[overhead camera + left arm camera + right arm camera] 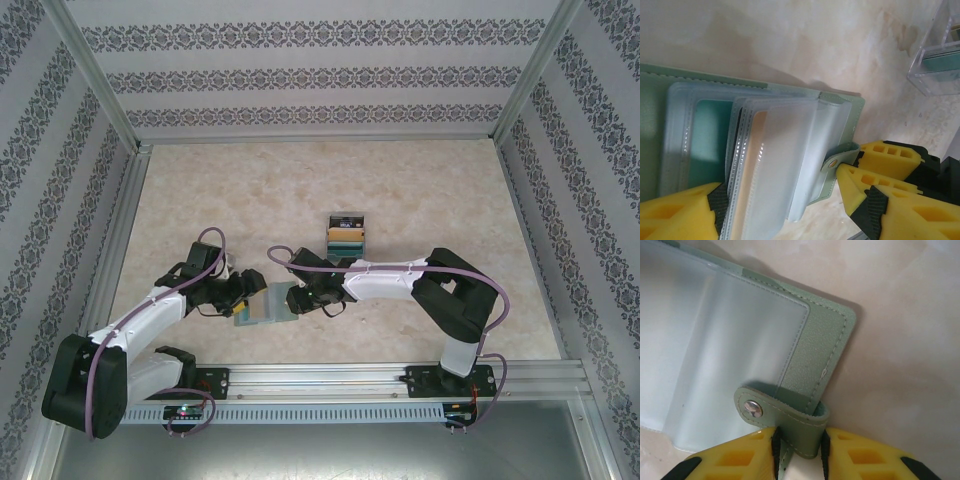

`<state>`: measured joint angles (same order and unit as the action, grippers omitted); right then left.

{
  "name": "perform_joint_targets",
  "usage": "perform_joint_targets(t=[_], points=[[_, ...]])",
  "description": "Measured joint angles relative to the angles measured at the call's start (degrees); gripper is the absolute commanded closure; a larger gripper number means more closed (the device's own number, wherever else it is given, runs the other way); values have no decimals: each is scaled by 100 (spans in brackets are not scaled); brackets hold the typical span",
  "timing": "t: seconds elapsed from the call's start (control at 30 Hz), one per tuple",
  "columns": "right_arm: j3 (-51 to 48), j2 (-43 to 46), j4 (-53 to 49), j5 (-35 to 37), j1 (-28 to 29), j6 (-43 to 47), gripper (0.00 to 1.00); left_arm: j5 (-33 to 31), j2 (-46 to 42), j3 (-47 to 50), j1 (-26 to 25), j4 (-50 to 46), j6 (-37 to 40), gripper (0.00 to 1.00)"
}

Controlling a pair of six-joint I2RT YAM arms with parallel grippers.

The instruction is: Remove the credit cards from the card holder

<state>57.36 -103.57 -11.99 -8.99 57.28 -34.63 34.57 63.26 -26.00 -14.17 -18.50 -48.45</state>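
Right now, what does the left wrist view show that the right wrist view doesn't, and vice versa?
Left wrist: a teal card in a clear sleeve, and a clear box off to the side. Right wrist: the black pads of the right tool closed on both faces of the snap strap. Both: the open card holder, its strap and snap.

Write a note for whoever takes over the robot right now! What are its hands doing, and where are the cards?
Left gripper: open, straddling the clear sleeves.
Right gripper: shut on the card holder, pinching its strap.
Holder lies open on the table between both arms.
Done: some credit cards stand in a clear box farther back.
Left: a teal card sits in a sleeve; pull it out, check other sleeves.
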Motion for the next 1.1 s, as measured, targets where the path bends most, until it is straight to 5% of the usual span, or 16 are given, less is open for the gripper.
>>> perform_joint_targets(t=[0.73,1.1], points=[[63,-37,-66,-2,0,2,68,243,2,-2,-83,260,-24,15],[66,-42,-70,-2,0,2,69,-726,-374,-334,-87,-619,70,17]])
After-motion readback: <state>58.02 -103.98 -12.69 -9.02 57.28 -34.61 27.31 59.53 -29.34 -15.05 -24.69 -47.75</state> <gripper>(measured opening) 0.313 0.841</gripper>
